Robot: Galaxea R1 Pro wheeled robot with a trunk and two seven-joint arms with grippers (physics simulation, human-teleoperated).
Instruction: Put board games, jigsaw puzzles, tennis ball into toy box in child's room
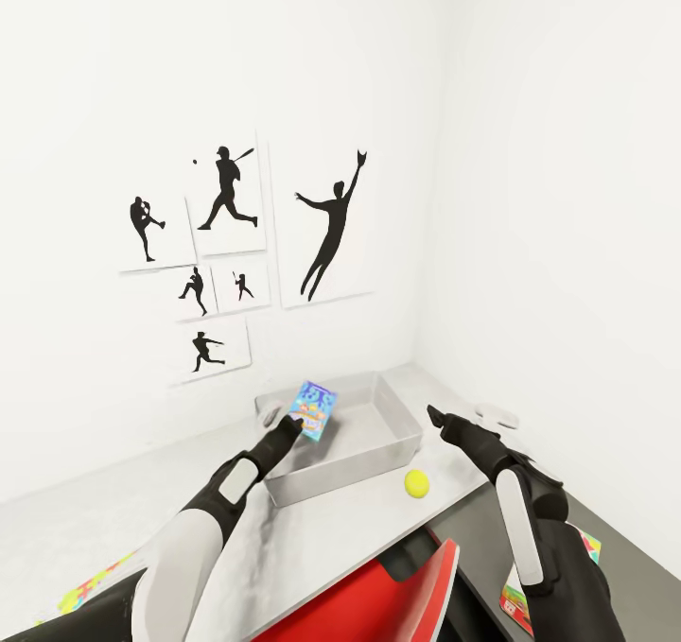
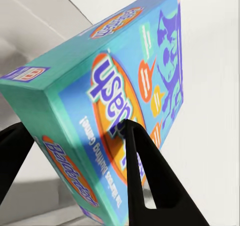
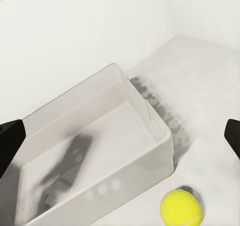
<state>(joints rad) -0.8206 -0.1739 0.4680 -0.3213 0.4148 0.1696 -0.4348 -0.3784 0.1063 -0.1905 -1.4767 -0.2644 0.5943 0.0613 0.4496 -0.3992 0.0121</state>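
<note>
Head view shows the left gripper with its jaws pinching the blue board game, held tilted in the air above the toy box, which stands on the pale surface near its far corner, below the black silhouette pictures on the wall. The right gripper hangs beside the box with jaws spread wide and nothing between them. The tennis ball lies just beside the box near the front edge, and a red chair stands below that edge.
</note>
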